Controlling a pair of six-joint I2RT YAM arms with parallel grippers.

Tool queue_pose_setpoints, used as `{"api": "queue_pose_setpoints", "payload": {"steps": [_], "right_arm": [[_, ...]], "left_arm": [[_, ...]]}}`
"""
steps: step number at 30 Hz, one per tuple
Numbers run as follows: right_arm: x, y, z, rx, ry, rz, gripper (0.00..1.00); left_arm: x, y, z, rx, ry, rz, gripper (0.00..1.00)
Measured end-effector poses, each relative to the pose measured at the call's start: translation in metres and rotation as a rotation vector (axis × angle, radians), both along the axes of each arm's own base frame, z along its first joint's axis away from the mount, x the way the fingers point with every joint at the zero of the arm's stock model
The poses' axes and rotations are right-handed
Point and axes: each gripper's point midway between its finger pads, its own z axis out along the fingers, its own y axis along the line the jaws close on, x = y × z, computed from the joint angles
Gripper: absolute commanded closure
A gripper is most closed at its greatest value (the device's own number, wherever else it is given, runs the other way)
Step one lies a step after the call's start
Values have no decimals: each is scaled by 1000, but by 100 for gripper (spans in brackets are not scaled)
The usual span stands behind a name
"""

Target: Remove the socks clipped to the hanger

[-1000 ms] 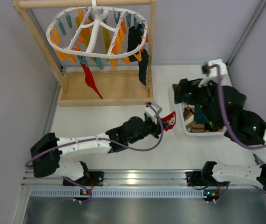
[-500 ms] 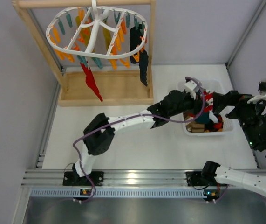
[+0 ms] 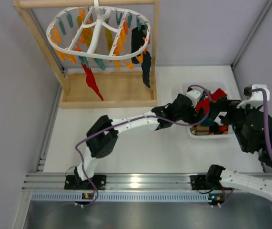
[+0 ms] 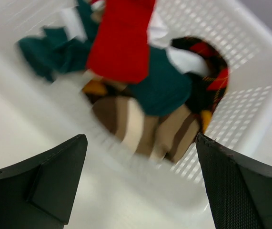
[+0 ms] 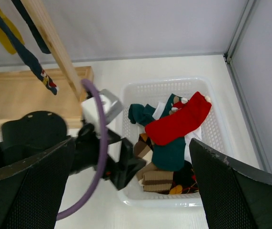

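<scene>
The white oval hanger [image 3: 97, 36] hangs in the wooden frame at the back left. Clipped to it are a red sock [image 3: 92, 82], a dark navy sock [image 3: 143, 52] and a mustard yellow one [image 3: 109, 40]. My left gripper [image 3: 198, 106] reaches over the near left corner of the white basket [image 3: 207, 135] and stands open and empty [image 4: 140, 186]. Another red sock [image 4: 121, 40] lies loose on top of the pile in the basket [image 5: 178, 124]. My right gripper [image 5: 133, 191] hovers open above the basket, holding nothing.
The basket [image 5: 174, 200] also holds teal, brown-striped and dark plaid socks. The wooden frame's post [image 5: 55, 52] and base board [image 3: 108, 90] stand left of it. A purple cable [image 5: 100, 157] loops off the left wrist. Grey walls close in at the back and right.
My left arm swung from the table's middle to the basket with the red sock, then opened; the sock now lies in the basket. The right arm shifted above the basket.
</scene>
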Motion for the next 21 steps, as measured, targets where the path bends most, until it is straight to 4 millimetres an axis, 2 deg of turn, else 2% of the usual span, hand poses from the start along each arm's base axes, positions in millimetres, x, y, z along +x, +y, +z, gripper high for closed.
{"api": "queue_pose_setpoints", "payload": {"steps": [2, 7, 9, 12, 17, 21], "right_arm": [[3, 5, -3, -9, 5, 1, 1], [16, 30, -9, -23, 11, 21, 1], [22, 42, -15, -39, 22, 35, 0], [31, 61, -27, -58, 44, 63, 1], [49, 82, -52, -66, 93, 101, 1], [55, 98, -69, -50, 117, 170, 1]], "left_arm": [[-5, 39, 7, 50, -23, 70, 1], [-15, 141, 42, 73, -111, 285, 1], [-18, 182, 45, 86, -138, 382, 1], [-23, 237, 38, 111, -162, 535, 1], [-25, 314, 18, 178, -182, 764, 1], [-10, 369, 11, 176, -162, 945, 1]]}}
